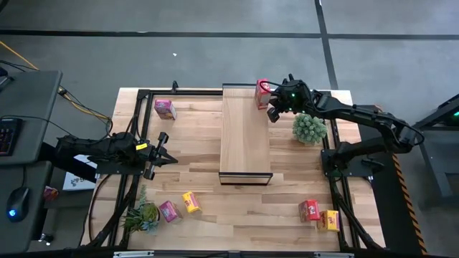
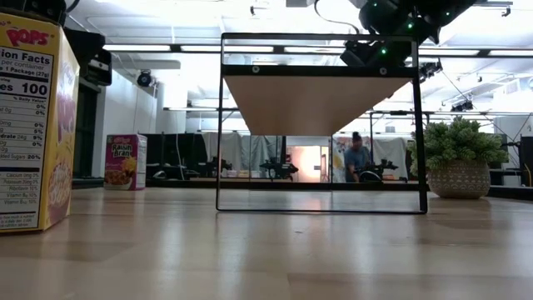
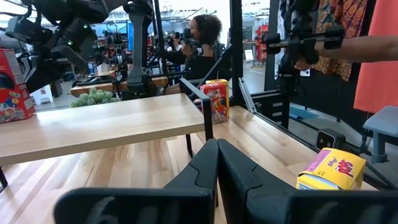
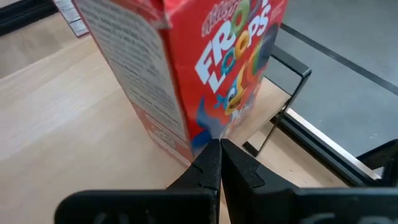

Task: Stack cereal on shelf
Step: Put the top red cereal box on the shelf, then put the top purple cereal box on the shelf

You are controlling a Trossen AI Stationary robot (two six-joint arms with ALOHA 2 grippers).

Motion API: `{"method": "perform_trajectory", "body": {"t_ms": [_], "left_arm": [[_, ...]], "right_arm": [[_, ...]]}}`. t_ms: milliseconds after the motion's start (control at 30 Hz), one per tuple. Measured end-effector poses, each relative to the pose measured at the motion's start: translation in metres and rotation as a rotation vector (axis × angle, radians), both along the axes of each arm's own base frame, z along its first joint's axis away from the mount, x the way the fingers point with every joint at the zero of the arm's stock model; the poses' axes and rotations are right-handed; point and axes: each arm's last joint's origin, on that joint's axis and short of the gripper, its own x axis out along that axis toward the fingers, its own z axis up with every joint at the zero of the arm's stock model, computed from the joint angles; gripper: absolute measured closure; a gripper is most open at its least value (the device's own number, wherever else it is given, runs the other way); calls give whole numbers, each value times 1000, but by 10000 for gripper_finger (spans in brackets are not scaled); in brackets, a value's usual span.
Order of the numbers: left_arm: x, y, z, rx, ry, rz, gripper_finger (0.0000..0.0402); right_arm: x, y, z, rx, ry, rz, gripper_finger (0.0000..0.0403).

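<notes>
A red cereal box (image 1: 263,93) stands upright on its base on the far right corner of the light-wood shelf (image 1: 245,136). My right gripper (image 4: 219,155) is shut, and its tips are just in front of the box's lower corner. In the high view my right gripper (image 1: 275,110) is beside the box, on its right. My left gripper (image 3: 217,155) is shut and waits over the table left of the shelf (image 3: 93,127), touching nothing. On the table lie a pink box (image 1: 165,108), a pink box (image 1: 168,211), a yellow box (image 1: 191,201), a red box (image 1: 310,210) and a yellow box (image 1: 329,219). My right gripper's shut fingertips stand close to the red box's lower corner edge (image 4: 200,142), coming slanting down from the table's right. I cannot tell whether they touch it. The box stands upright on the shelf top.
A potted green plant (image 1: 310,127) stands right of the shelf under my right arm. Another plant (image 1: 143,215) is at the near left by the boxes. Most of the shelf top is bare. People show in the room beyond the table, and a person's hand (image 3: 301,46) holds a tool.
</notes>
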Motion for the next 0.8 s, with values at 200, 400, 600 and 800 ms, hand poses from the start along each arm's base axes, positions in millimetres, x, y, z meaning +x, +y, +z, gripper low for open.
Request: {"method": "perform_trajectory", "body": {"t_ms": [200, 400, 600, 800], "left_arm": [[0, 0, 0, 0, 0, 0, 402], [0, 0, 0, 0, 0, 0, 402], [0, 0, 0, 0, 0, 0, 402], [0, 0, 0, 0, 0, 0, 402]], "right_arm": [[1, 1, 0, 18, -15, 18, 403], [1, 1, 0, 36, -25, 34, 403], [-5, 5, 1, 30, 20, 59, 403], [-33, 22, 20, 30, 33, 99, 403]]}}
